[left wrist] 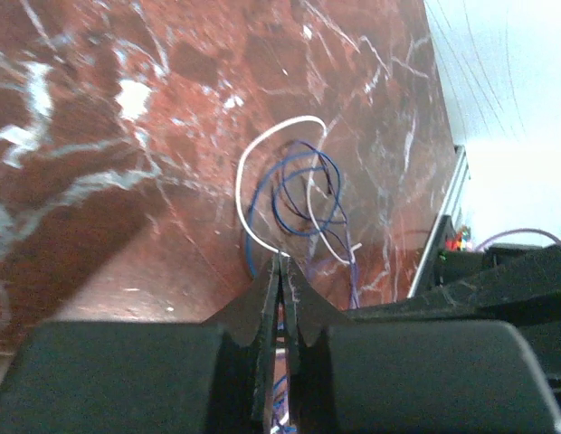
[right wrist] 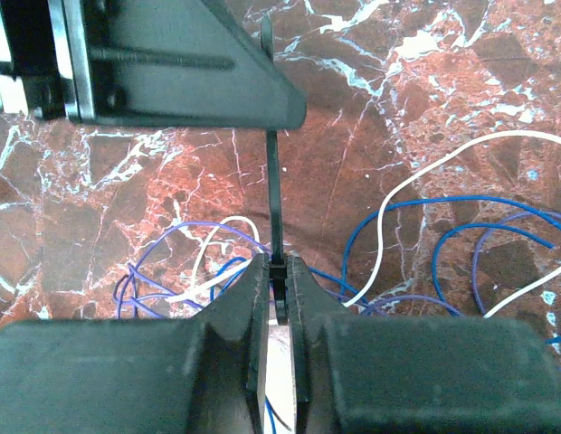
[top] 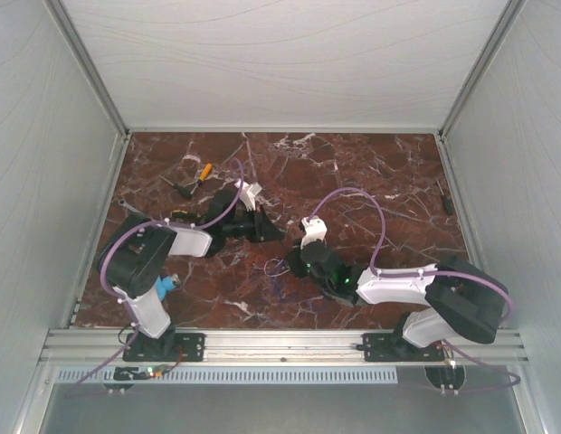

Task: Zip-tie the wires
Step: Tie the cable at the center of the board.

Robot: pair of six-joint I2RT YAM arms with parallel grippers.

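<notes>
Seen from above: a dark red marble desk (top: pixel 371 163) veined in white, boxed in by pale walls. Far left and toward the back, an orange-handled screwdriver (top: pixel 202 173), lying flat, well apart from the tangle in the middle. Right of it and nearer, the left pincer (top: pixel 271 233), stretched in toward the centre of the desk. Just below and between both arms, the wires (top: pixel 280 269): a small loose tangle of hair-thin blue and whitish loops, flat on the desk. Immediately right of the tangle, the right pincer (top: pixel 296 259), angled toward the left one, tips near each other. Far right, close to the wall, a small dark tool (top: pixel 448 199). From the left wrist: left pincer (left wrist: pixel 279 267) clenched, fingers (left wrist: pixel 253 316) pressed together with barely a slit between, tips at the near edge of the wire loops (left wrist: pixel 299 194); contents of the slit, if any, impossible to tell. From the right wrist: right pincer (right wrist: pixel 279 271) clenched on the zip tie (right wrist: pixel 273 190), a thin black strip gripped at its lower end and rising straight up from the fingertips, upper part passing behind the dark wedge of the left pincer; hold at that upper end impossible to tell. Blue and white curls of the wires (right wrist: pixel 425 226) spread on the desk beneath the strip, on both sides of it.
</notes>
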